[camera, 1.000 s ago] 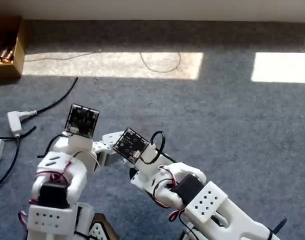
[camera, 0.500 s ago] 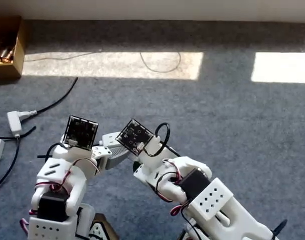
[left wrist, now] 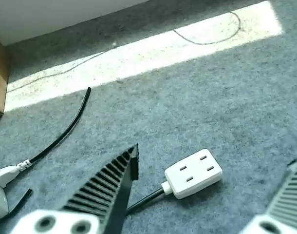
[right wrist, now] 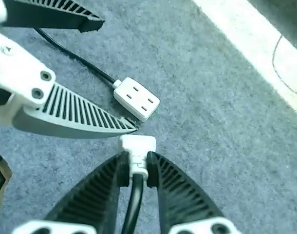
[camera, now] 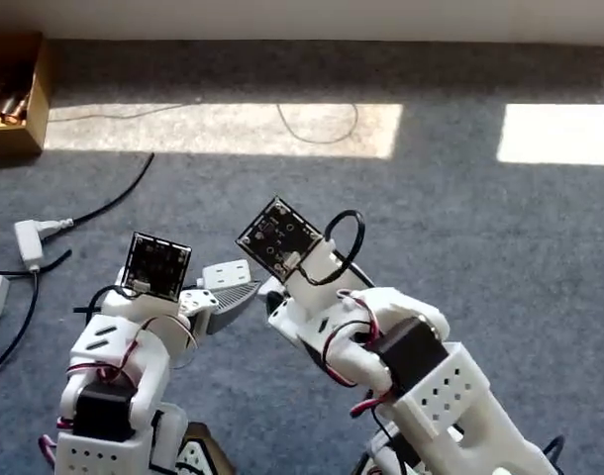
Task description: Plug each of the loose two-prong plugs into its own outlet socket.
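**Plug pinched, socket lying just ahead**

The right gripper is pinching the white plug between its fingers, with a dark cord trailing back between them. The plug's long axis is running in line with the fingers, and its front end is pointing toward the outlet socket (the prongs cannot be made out). Plug and socket are sitting near each other but apart, over the grey carpet.

The socket is lying flat on the carpet with its slotted face looking up and two pairs of slots showing. Its long axis is lying in line with its own black cable, which is leaving one end and passing under the left gripper's dark finger.

The left gripper is hovering over the socket with fingers spread wide, holding nothing. In the left wrist view the socket is sitting between the two fingertips. One left finger is sitting just beside the held plug's front; I cannot tell whether it is touching.
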`<state>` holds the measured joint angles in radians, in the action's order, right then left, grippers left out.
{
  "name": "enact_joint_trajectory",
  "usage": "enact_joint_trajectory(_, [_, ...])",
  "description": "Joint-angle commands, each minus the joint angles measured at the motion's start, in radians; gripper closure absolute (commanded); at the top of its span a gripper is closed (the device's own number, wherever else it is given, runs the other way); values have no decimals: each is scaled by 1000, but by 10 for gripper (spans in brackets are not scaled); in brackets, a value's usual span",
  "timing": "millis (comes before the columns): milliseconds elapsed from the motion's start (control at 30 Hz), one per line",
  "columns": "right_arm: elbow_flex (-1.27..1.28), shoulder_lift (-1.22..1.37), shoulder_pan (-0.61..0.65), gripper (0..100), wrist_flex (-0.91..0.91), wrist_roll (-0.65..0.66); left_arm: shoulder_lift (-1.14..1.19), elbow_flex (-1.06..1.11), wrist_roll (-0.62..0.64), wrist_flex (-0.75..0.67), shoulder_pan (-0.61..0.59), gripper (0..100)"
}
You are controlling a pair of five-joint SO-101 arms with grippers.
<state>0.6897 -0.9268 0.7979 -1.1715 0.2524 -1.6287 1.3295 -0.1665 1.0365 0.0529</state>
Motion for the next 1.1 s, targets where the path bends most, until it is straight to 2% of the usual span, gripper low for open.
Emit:
enact_joint_trajectory(0, [-73, 77, -15, 992, 8, 9, 8, -5, -9, 5, 16, 565])
enact_joint_trajectory(100, [-73, 130, -16, 992, 8, 9, 7, -19, -11, -3, -38, 565])
enact_joint_trajectory(233, [-81, 197, -39, 992, 5, 9, 56, -137, -11, 5, -271, 565])
enact_joint_trajectory(333, [-166, 292, -44, 992, -10, 34, 236, -216, -40, -9, -375, 565])
enact_joint_trajectory(467, [-394, 524, -38, 992, -111, 180, 618, -415, -100, -21, -472, 565])
enact_joint_trajectory(633, [-806, 858, -36, 992, -259, 373, 1136, -871, -261, 213, -645, 565])
enact_joint_trajectory(867, [-1322, 1241, 30, 992, -552, 707, 1596, -1554, -509, 511, -888, 565])
enact_joint_trajectory(967, [-1454, 1356, 48, 992, -588, 773, 1727, -1744, -574, 562, -998, 564])
enact_joint_trajectory(1067, [-1524, 1400, 47, 992, -591, 850, 1839, -1833, -644, 562, -1081, 564])
